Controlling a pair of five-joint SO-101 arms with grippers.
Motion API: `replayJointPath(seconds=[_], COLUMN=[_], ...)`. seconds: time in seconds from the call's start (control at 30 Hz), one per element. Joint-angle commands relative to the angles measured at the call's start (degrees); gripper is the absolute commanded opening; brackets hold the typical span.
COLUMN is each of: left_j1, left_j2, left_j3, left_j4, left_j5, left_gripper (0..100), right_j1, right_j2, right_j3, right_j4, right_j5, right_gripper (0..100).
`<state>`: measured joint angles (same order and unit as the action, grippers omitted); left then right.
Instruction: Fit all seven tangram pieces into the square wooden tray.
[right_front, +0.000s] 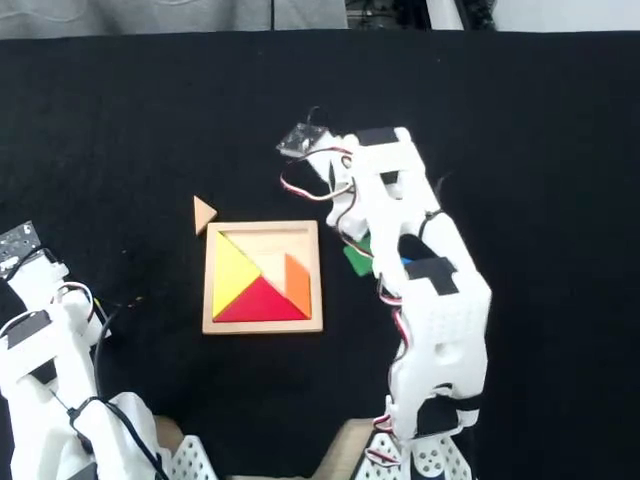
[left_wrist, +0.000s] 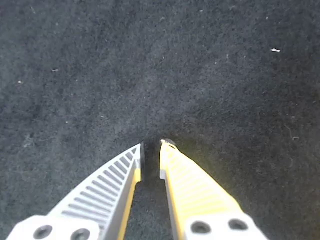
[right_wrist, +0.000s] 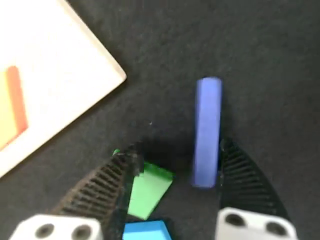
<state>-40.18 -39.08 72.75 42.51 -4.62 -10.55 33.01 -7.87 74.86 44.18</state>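
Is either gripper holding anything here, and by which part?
Nothing is clamped. The right gripper stands open around an upright blue piece; the left gripper is empty.

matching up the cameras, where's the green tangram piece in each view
high view: green piece on the black cloth, between the wooden tray and the right arm.
right wrist view: green piece flat by the black finger of the open right gripper, near an upright blue piece.
left wrist view: black cloth under the left gripper.
shared landmark: the wooden tray's edge beside the green piece.
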Motion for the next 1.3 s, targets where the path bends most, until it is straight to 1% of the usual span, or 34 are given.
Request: replayJointPath(seconds=[0.0,0.33,0.5,0.6,0.73,0.9,1.07,1.27], left_j1=[0.0,0.0,0.0,0.0,0.0,0.0,0.0,0.0], left_j2=[-1.0,-1.0,-1.0,-1.0,-1.0,-1.0,-1.0,-1.0], left_j3=[-1.0,-1.0,-1.0,-1.0,-1.0,-1.0,-1.0,-1.0], left_j4=[-0.4,-0.4,-0.4,-0.4,-0.4,-0.4,-0.4,-0.4], left_j5=[-0.3,-0.3,-0.3,-0.3,-0.3,-0.3,-0.3,-0.3], left_gripper=[8,8,8,8,8,8,8,8], right_j1=[-0.8,0.2,1.1,0.7,-1.1,-1.6,-1.7,-1.5], right_j2=[0.3,0.3,-4.0,-7.3,-8.8,-8.7,-8.5,-4.1], right_j3=[-0.3,-3.3,-7.2,-4.9,1.3,5.0,5.9,5.3], right_j4=[-0.9,-0.8,4.4,5.5,4.4,-1.1,-2.2,-3.8], right_j5=[0.7,0.4,-2.4,-1.4,4.7,3.9,3.9,3.9], right_gripper=[23.4,23.3,23.6,23.7,23.4,23.4,23.3,23.3])
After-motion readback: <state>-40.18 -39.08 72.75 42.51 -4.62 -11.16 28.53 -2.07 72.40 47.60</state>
